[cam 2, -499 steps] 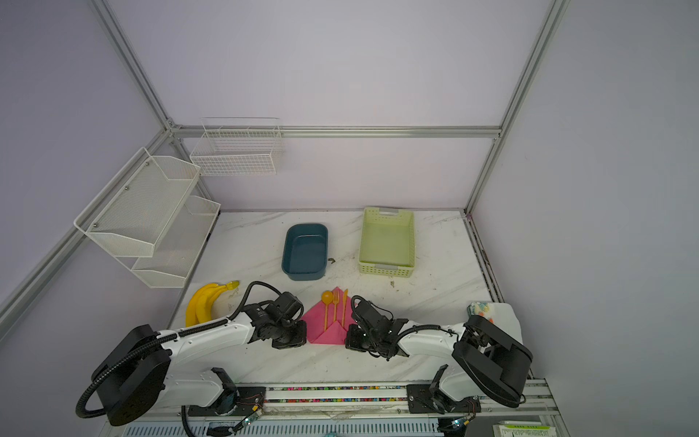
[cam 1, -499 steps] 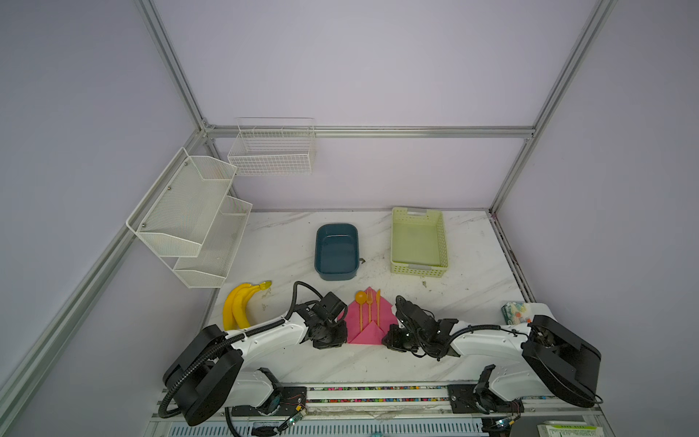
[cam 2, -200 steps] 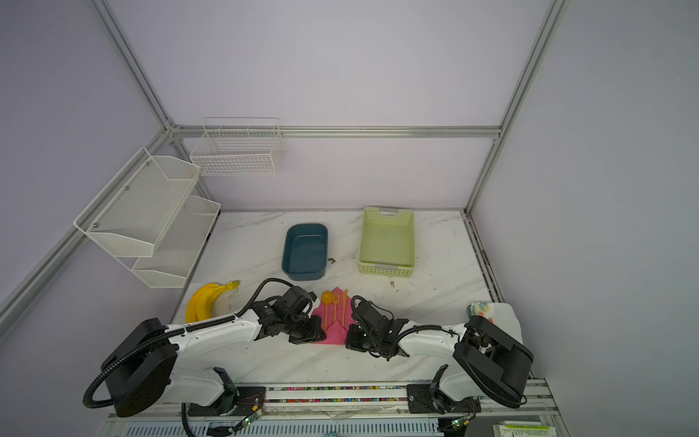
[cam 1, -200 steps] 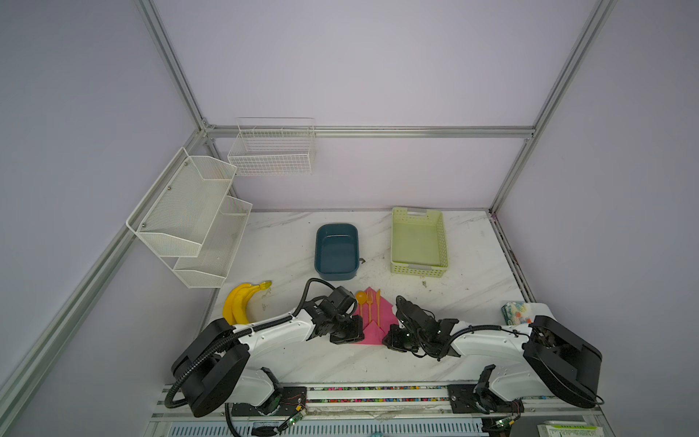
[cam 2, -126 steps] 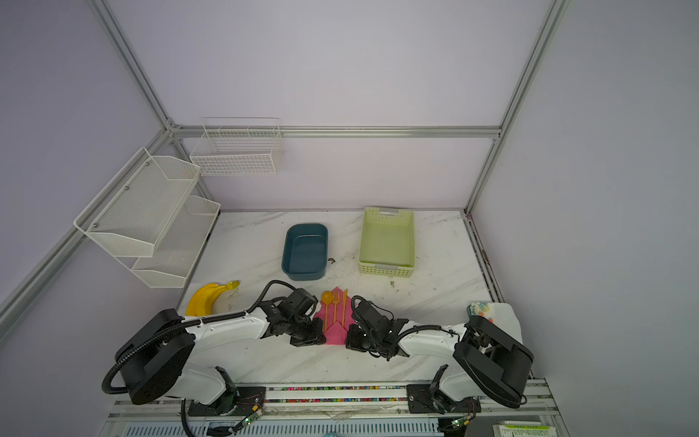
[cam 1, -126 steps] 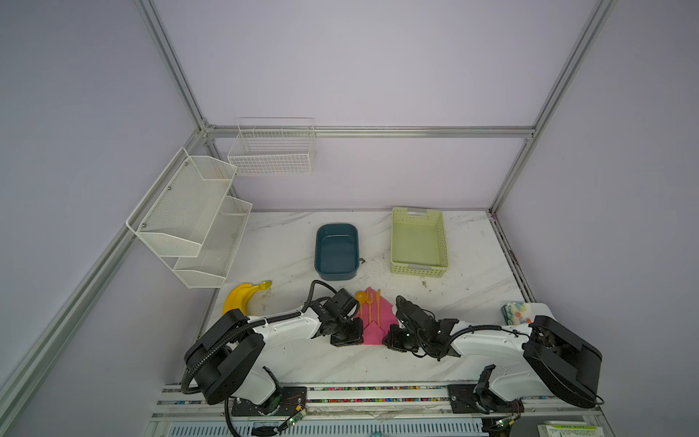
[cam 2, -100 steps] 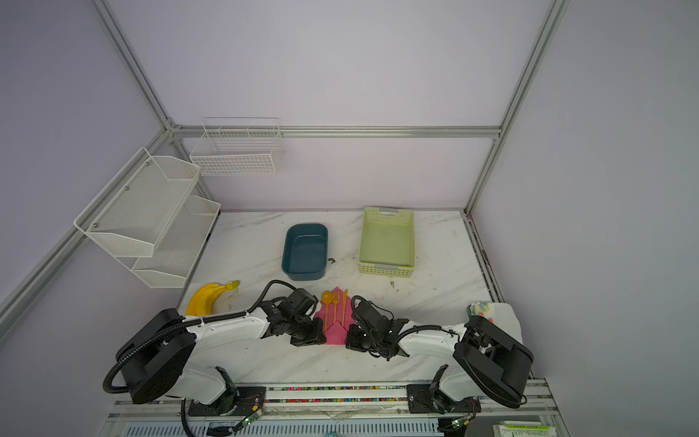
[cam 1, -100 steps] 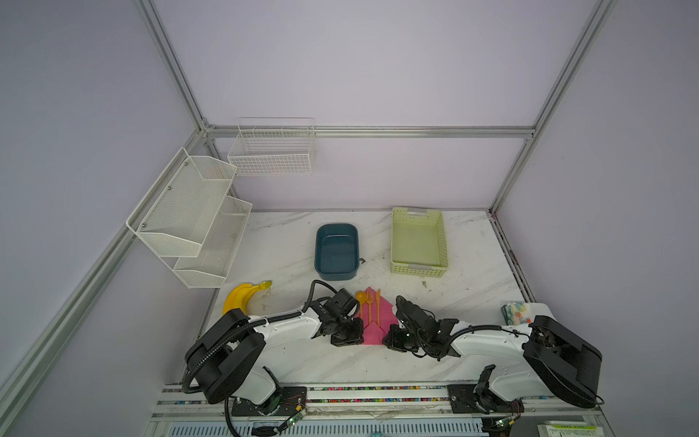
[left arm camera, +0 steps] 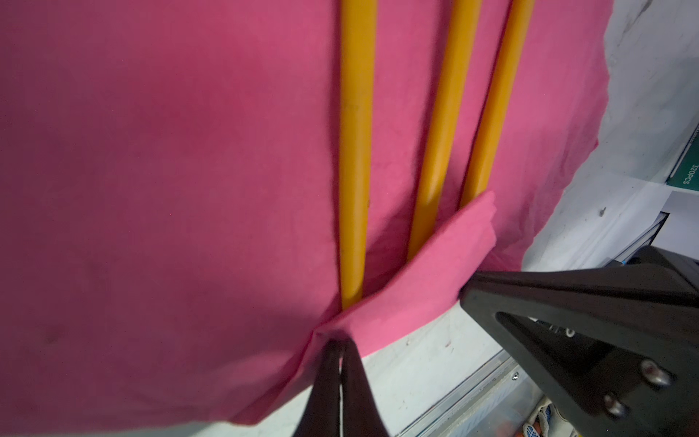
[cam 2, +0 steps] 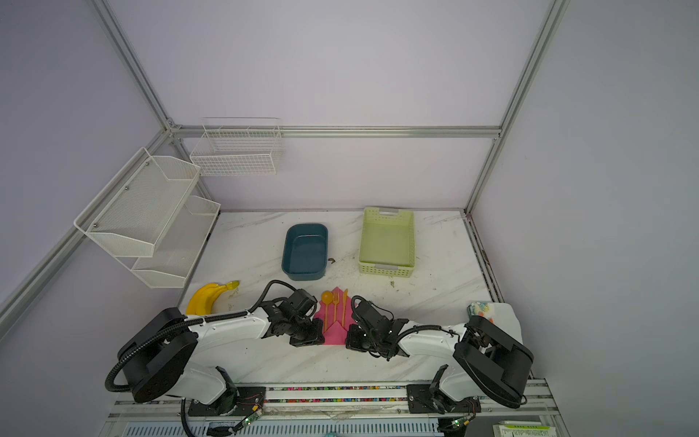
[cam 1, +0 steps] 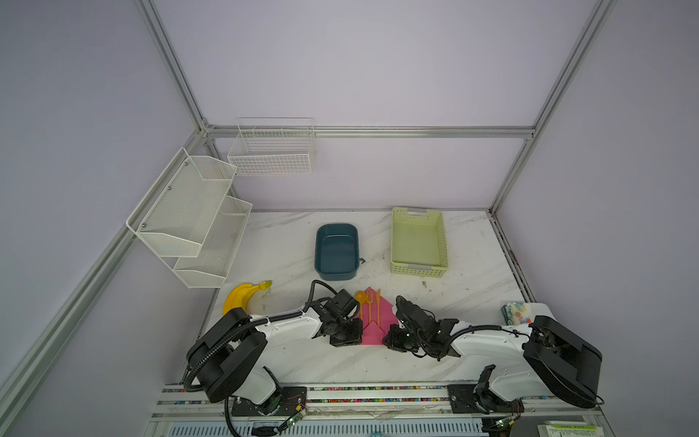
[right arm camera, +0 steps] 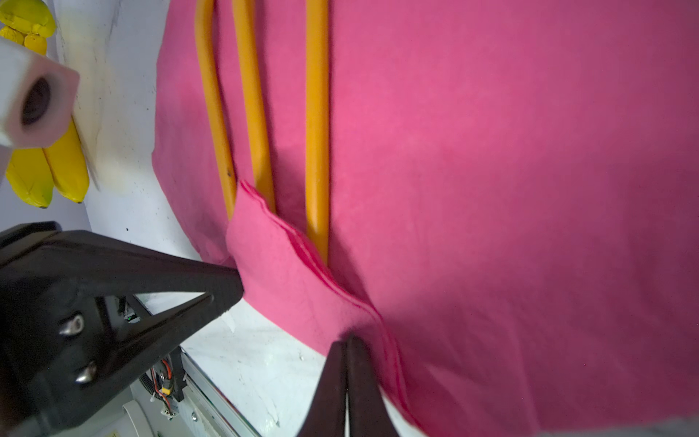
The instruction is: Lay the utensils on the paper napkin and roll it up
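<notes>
Pale lilac walls (cam 1: 378,75) close the cell on three sides, framed by aluminium posts (cam 1: 170,64) and a horizontal rail (cam 1: 378,131). Under the fingers (left arm camera: 326,386) lies a white marble-patterned tabletop (cam 1: 283,246), speckled with dark crumbs farther ahead of them. Well beyond the fingers a white wire basket (cam 1: 272,155) hangs on the back wall. Ahead and to their left a two-tier white mesh shelf (cam 1: 189,219) is fixed to the side wall. Behind the fingers a multicoloured strip (cam 1: 359,388) runs along the table's front edge. The light is soft and even.
</notes>
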`<act>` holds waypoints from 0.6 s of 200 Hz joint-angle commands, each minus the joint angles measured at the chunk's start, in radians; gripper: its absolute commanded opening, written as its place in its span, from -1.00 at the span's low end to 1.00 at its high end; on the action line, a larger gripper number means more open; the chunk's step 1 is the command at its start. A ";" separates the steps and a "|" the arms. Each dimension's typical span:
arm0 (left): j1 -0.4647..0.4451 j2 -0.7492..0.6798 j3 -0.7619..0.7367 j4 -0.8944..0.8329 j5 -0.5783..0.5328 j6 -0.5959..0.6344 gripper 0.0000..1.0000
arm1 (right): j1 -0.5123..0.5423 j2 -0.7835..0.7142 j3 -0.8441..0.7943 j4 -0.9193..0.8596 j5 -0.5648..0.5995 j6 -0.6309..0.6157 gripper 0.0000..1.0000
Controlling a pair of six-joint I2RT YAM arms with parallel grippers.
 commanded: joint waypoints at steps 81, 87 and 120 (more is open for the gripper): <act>-0.002 0.013 -0.049 -0.022 -0.035 0.013 -0.87 | -0.008 -0.086 -0.022 -0.158 0.067 0.029 -0.79; -0.002 0.014 -0.049 -0.022 -0.035 0.013 -0.87 | -0.010 -0.091 -0.026 -0.162 0.068 0.030 -0.79; -0.002 0.013 -0.047 -0.024 -0.032 0.013 -0.87 | -0.013 -0.110 -0.034 -0.194 0.082 0.038 -0.79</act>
